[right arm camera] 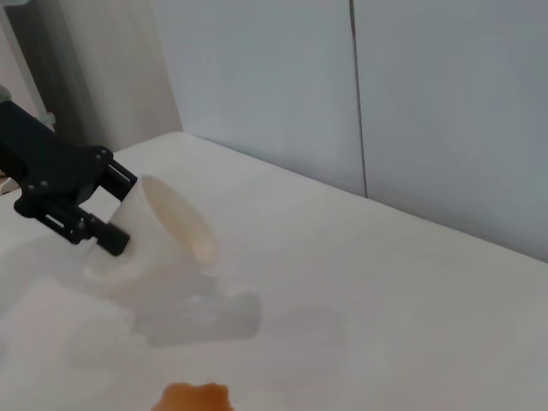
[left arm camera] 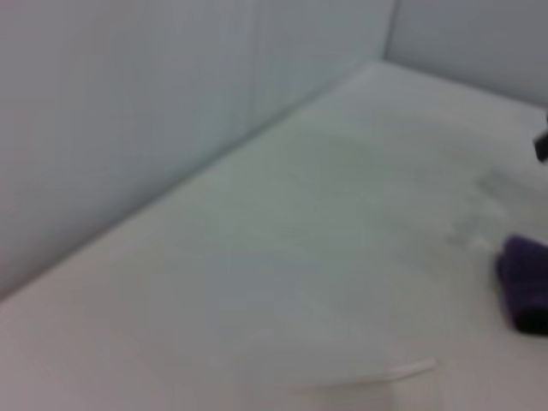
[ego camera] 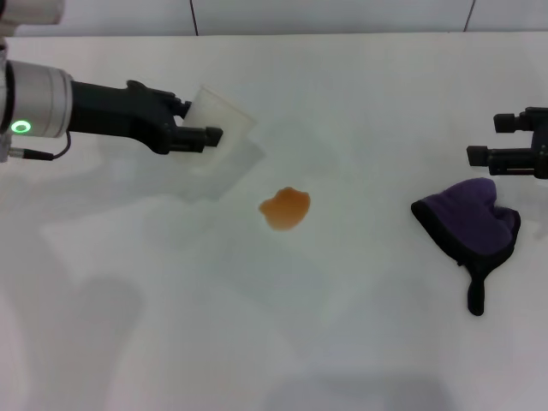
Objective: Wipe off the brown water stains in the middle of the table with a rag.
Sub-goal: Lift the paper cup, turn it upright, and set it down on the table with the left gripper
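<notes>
**Surfaces and stuffs on the white table**

The wide white table (ego camera: 360, 103) looks smooth and glossy — it carries soft reflections and pale shadows. The small orange-brown liquid blot (ego camera: 285, 208) is translucent and wet-looking. The dark purple cloth rag (ego camera: 469, 224) appears soft and matt, with black edging and a black strap-like tail. The white translucent cup (ego camera: 218, 120) has thin, smooth walls — held in the left pincer (ego camera: 195, 122), matt black, hard-looking plastic or metal.
</notes>
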`<action>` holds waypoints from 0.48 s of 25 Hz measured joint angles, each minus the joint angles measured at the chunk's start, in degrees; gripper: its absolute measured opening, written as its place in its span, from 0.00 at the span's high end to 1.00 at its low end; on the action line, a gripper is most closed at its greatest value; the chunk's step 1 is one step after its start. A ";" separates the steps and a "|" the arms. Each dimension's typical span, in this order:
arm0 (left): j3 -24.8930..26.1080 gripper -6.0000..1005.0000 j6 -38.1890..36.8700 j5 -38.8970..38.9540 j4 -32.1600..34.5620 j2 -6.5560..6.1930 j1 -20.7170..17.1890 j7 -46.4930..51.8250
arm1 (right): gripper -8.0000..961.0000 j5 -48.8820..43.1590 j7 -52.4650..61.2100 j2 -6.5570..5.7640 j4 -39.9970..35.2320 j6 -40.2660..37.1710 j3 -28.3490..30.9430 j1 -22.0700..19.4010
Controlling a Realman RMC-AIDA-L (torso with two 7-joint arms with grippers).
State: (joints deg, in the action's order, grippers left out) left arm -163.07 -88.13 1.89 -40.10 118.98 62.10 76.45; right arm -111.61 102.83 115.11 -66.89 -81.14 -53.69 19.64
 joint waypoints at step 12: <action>0.07 0.45 3.73 18.80 1.92 0.01 -9.51 -6.20 | 0.23 0.21 0.00 -0.06 -0.09 0.31 -0.24 0.50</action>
State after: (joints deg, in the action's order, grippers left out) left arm -163.01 -84.40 20.69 -38.19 118.99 52.59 70.26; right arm -111.40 102.83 115.04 -66.98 -80.83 -53.92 20.14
